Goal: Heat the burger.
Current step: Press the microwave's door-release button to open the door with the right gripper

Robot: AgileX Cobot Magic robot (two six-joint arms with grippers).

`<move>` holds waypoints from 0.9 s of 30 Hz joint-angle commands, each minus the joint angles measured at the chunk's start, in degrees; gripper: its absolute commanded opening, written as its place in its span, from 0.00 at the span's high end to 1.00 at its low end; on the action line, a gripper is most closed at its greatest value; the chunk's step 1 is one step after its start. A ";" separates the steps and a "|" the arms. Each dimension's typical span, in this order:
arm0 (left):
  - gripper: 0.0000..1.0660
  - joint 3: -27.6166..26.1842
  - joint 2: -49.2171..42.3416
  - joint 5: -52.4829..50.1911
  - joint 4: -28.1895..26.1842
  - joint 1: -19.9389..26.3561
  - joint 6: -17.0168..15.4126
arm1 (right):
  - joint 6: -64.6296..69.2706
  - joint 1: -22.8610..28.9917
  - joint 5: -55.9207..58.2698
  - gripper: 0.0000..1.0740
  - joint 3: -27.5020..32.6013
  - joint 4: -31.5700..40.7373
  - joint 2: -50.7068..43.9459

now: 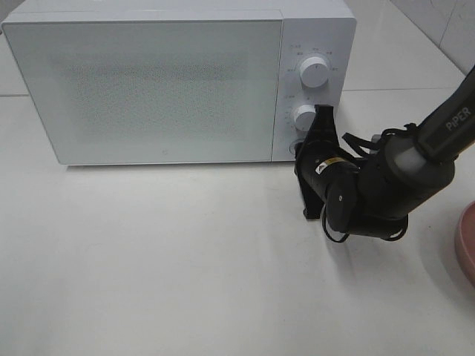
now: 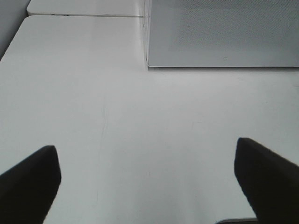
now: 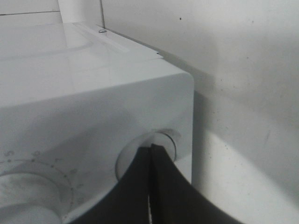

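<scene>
The burger is out of view. The white microwave (image 1: 148, 81) stands at the back of the table with its door closed. My right gripper (image 1: 300, 152) is shut, and its joined fingertips (image 3: 150, 148) press against the round button (image 3: 166, 139) at the bottom of the control panel, below the two knobs (image 1: 315, 72). My left gripper (image 2: 149, 186) is open with nothing between its fingers (image 2: 32, 182). It hovers over bare table in front of the microwave's lower corner (image 2: 154, 63), and it does not show in the exterior view.
A pink plate (image 1: 467, 241) pokes in at the right edge of the table. The right arm (image 1: 415, 156) reaches in from the right, low over the table. A wall runs close beside the microwave's right side (image 3: 233, 93).
</scene>
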 commanded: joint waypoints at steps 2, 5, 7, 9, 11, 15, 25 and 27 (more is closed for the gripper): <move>0.13 0.17 -1.32 -0.86 0.00 0.06 -0.06 | -0.97 -1.26 0.86 1.00 -1.72 -1.03 -0.06; 0.13 0.17 -1.32 -0.86 0.00 0.06 -0.11 | -1.83 -1.38 0.69 1.00 -2.18 -0.69 -0.06; 0.13 0.17 -1.32 -0.86 0.00 0.06 -0.06 | -1.95 -2.06 0.46 1.00 -2.64 -0.92 -0.06; 0.13 0.17 -1.32 -0.86 0.00 0.06 -0.06 | -1.72 -2.01 -1.03 1.00 -2.92 -0.80 -0.06; 0.13 0.17 -1.32 -0.86 0.00 0.06 -0.06 | -1.72 -2.01 -1.95 1.00 -3.21 -0.80 -0.06; 0.13 0.17 -1.32 -0.86 0.00 0.06 -0.06 | -1.72 -2.01 -5.39 1.00 -5.73 -0.80 -0.06; 0.13 0.17 -1.32 -0.86 0.00 0.06 -0.06 | -2.18 -2.01 -8.42 1.00 -12.03 0.57 2.23; 0.13 0.17 -1.20 -0.86 0.00 0.06 -0.06 | -2.18 -2.01 -8.42 1.00 -12.03 0.34 2.23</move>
